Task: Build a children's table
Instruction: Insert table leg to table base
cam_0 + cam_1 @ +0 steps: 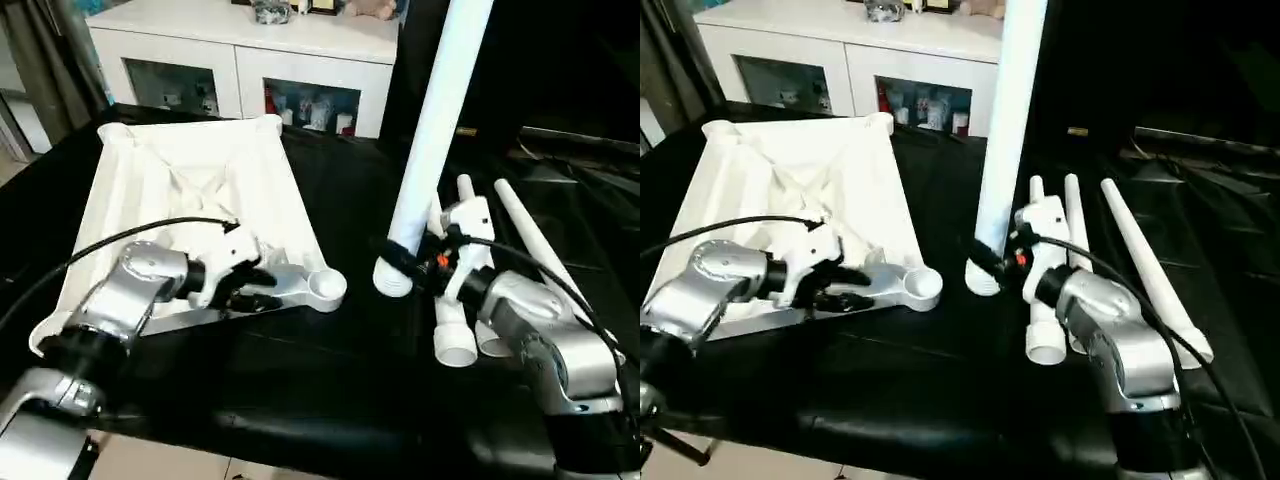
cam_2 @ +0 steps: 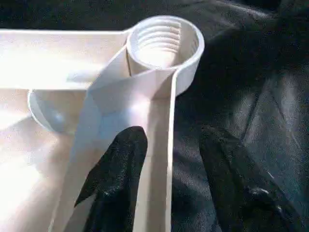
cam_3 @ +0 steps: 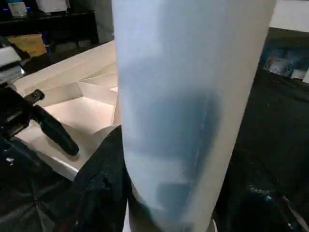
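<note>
I have the top upside down on the black table, ribs up, left of centre. My left hand sits at its near edge, just short of the near-right socket. The fingers straddle the rim wall, one inside and one outside, with gaps showing, so not clenched yet and nothing held.

My right hand is grasping a leg near its lower end. The leg stands near upright, base well off the cloth, right of the socket and apart from it. Three more legs lie side by side on the table under and behind my right arm.

Risks as I judge them:
- The grip is low on a long leg, so it can swing or slip in the fingers while moving.
- If the left hand does not clamp the rim, the top slides or tips when the leg pushes into the socket.
- The socket is threaded, so a tilted leg may cross-thread or jam.
- The right forearm could knock the spare legs and roll them.

The left wrist view shows the socket threads and the fingers either side of the rim. The head views do not resolve that, but they give the leg-to-socket gap. The right wrist view shows the leg up close between the fingers, and the left hand beyond.
</note>
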`<state>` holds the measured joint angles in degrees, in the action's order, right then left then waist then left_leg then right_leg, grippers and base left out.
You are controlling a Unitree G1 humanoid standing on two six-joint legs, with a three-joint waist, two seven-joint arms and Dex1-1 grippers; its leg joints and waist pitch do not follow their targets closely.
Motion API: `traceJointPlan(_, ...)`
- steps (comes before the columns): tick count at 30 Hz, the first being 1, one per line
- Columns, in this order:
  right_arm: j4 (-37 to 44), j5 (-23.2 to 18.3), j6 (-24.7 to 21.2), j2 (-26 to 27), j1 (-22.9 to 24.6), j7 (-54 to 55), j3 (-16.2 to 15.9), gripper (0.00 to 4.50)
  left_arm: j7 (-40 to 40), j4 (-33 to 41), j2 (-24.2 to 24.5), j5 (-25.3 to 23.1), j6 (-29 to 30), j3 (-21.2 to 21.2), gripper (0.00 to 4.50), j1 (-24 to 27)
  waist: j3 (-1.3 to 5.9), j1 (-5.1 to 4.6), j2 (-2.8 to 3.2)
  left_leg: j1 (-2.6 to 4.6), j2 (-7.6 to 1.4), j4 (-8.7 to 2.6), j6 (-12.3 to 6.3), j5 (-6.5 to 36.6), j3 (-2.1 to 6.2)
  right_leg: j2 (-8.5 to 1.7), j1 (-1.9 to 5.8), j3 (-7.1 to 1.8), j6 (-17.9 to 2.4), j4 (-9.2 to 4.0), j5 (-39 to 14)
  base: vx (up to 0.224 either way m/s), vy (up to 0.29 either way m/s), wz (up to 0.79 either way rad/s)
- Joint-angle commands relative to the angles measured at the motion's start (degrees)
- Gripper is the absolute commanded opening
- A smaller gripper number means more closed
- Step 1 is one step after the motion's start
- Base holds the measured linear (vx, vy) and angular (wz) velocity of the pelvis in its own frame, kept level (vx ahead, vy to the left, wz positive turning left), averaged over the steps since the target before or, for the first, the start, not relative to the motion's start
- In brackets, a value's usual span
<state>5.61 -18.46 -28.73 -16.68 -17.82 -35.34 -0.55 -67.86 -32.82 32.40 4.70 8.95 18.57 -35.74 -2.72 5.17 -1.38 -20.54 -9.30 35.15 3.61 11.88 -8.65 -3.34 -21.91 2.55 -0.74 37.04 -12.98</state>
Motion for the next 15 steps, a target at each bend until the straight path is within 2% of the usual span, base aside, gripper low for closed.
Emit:
traceJointPlan(1,1.31,-0.93,-0.52,-0.75,-0.20,-0.02,0.21,1.89,-0.46,-1.31,-0.23,-0.90,-1.29,0.10,1.78,-1.33,3.26,0.20,0.89,0.54,-3.48,-4.80,1.48,8.16,0.87,-5.30,2.91,-3.06,-12.78,-4.27,-2.25,0.000,0.000,0.00)
traceJointPlan(3,1.30,-0.93,-0.56,-0.76,-0.28,0.02,0.30,1.89,-0.40,-2.66,-0.38,-1.20,-2.13,0.14,1.68,-1.74,3.22,0.14,0.89,0.52,-3.44,-4.85,1.62,8.53,0.86,-5.20,2.86,-3.05,-12.67,-4.34,-2.91,0.000,0.000,0.00)
traceJointPlan(4,1.36,-0.90,-0.59,-0.76,-0.31,0.07,0.34,1.89,-0.33,-4.84,-0.66,-1.81,-3.54,0.19,1.39,-2.42,3.21,0.16,0.86,0.58,-3.41,-4.82,1.61,8.72,0.82,-5.21,2.80,-3.09,-12.50,-4.46,-3.29,0.000,0.000,0.00)
traceJointPlan(7,1.44,-0.88,-0.60,-0.81,-0.31,0.03,0.35,1.89,-0.23,-7.21,-1.06,-2.51,-4.85,0.20,1.37,-3.17,3.26,0.18,0.79,0.52,-3.47,-4.84,1.62,8.18,0.85,-5.26,2.88,-3.13,-12.27,-4.42,-2.87,0.000,0.000,0.00)
traceJointPlan(9,1.53,-0.87,-0.60,-0.86,-0.27,-0.02,0.31,1.89,-0.30,-8.65,-1.18,-3.21,-5.76,0.40,1.04,-3.64,3.33,0.21,0.84,0.52,-3.57,-4.81,1.48,7.48,0.87,-5.28,2.88,-3.08,-12.68,-4.20,-1.02,0.000,0.000,0.00)
traceJointPlan(11,1.52,-0.85,-0.60,-0.91,-0.30,-0.05,0.28,1.89,-0.20,-9.50,-1.14,-3.89,-6.43,0.78,0.95,-3.84,3.38,0.27,0.80,0.46,-3.52,-4.78,1.26,6.85,0.87,-5.34,2.97,-3.09,-12.91,-4.11,0.26,0.000,0.000,0.00)
traceJointPlan(15,1.51,-0.84,-0.53,-0.99,-0.24,-0.12,0.22,1.89,-0.19,-11.35,-1.35,-4.72,-7.83,1.08,0.58,-4.15,3.18,0.26,0.70,0.53,-3.51,-4.87,1.25,8.13,0.78,-5.43,2.91,-3.16,-12.69,-4.48,-2.33,0.000,0.000,0.00)
